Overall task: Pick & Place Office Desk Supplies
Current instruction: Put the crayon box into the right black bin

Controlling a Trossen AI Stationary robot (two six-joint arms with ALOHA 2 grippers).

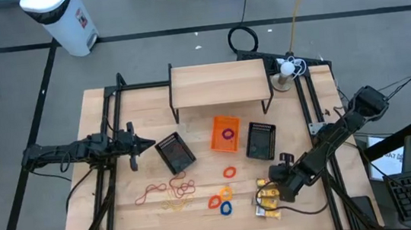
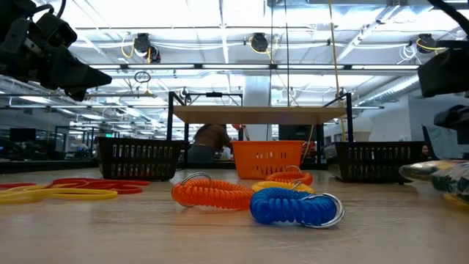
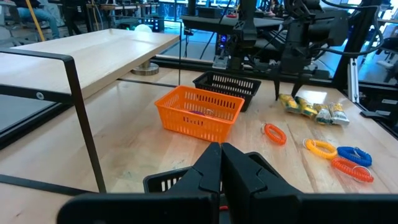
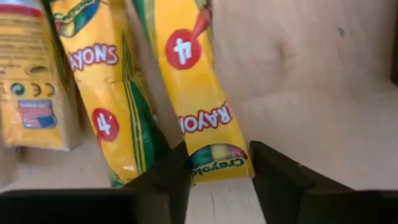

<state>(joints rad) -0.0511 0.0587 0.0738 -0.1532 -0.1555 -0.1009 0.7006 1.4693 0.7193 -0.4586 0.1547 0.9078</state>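
Several yellow crayon packets lie flat on the table near its front right. My right gripper points steeply down over them and is closing on the end of one packet; a second packet lies beside it. Coiled rings in orange, blue and yellow and a heap of rubber bands lie on the front middle of the table. My left gripper hangs shut and level at the table's left, holding nothing. My right gripper has the crayon packet's lower end between its two fingers, one finger on each long edge. The fingers come from above, pointing steeply down, and stand across the packet. The packet lies flat on the table.
An orange bin with a purple ring inside stands mid-table between two black mesh bins. A wooden shelf spans the back. Another orange ring lies in front of the orange bin.
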